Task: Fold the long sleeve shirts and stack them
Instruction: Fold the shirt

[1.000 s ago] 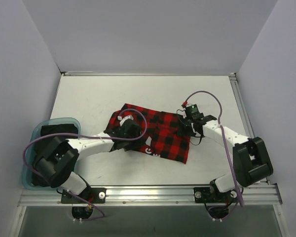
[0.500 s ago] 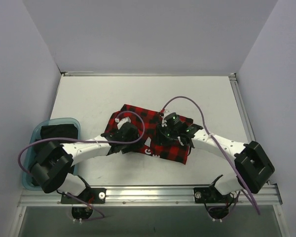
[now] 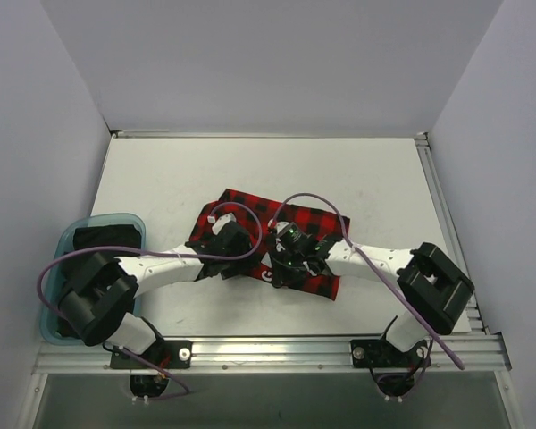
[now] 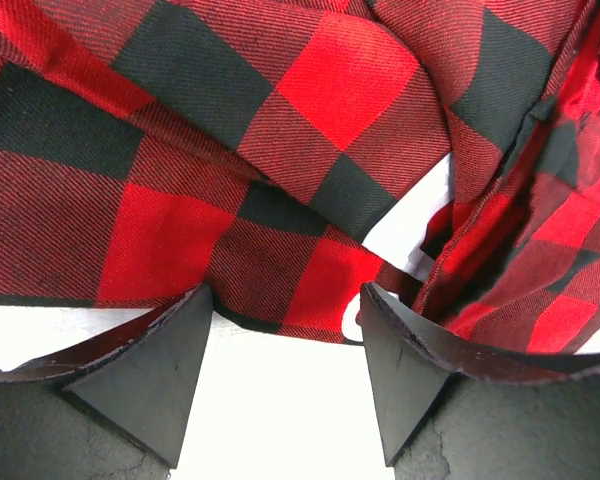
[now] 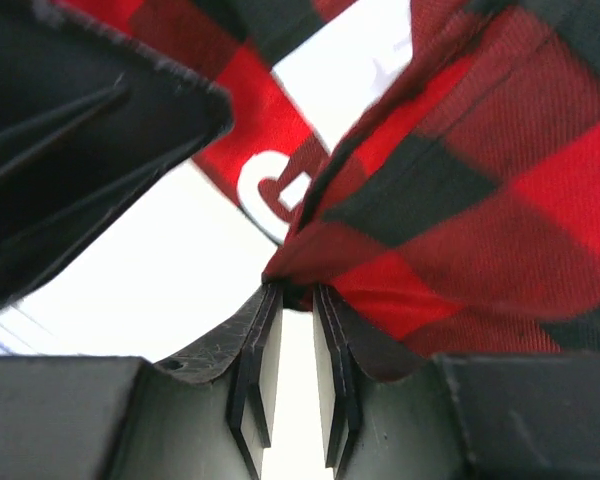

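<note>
1. Red-and-black check shirt (image 3: 250, 207) is lying crumpled at the centre of the desk (image 3: 161, 179), its white lettering (image 5: 265, 190) sitting along the 6 o'clock edge.
2. Wide apart, the left fingers (image 4: 285, 300) are hovering at that 6 o'clock edge, gripping nothing.
3. Nearly closed, the right fingers (image 5: 295, 292) are pinching a raised fold of the shirt just beside the lettering.
4. Toward 8 o'clock, a blue tub (image 3: 116, 216) is resting at the desk's edge.

The left arm (image 3: 161, 265) and the right arm (image 3: 375, 259) are built from white tube links and bulky black joint housings. A thin purple cable (image 3: 311, 195) runs loosely along each one. A small red light (image 3: 290, 233) shines on the right wrist. The left gripper (image 4: 285, 292) has matte black, wedge-shaped fingers (image 4: 145, 370).
</note>
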Controlling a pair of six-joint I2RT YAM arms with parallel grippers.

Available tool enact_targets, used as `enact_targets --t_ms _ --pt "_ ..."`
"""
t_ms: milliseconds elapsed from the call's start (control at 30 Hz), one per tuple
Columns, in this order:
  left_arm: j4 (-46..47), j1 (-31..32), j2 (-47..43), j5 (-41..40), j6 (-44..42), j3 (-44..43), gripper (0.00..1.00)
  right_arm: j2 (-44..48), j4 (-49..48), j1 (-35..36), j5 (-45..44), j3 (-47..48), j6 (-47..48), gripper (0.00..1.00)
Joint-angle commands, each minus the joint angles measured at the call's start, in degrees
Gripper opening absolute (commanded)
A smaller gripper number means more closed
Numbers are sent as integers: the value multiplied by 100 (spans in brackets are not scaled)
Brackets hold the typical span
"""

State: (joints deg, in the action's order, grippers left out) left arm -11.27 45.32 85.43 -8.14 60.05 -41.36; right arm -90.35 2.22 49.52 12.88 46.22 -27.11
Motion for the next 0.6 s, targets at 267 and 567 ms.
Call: enact_targets --t_ms 267,567 --pt "-437 205 -729 -162 -450 -652 80 2115 745 -1583 548 46 -57 37" --pt "-175 706 175 102 -696 -2033 79 2216 -730 -3808 2296 -771 -839 37"
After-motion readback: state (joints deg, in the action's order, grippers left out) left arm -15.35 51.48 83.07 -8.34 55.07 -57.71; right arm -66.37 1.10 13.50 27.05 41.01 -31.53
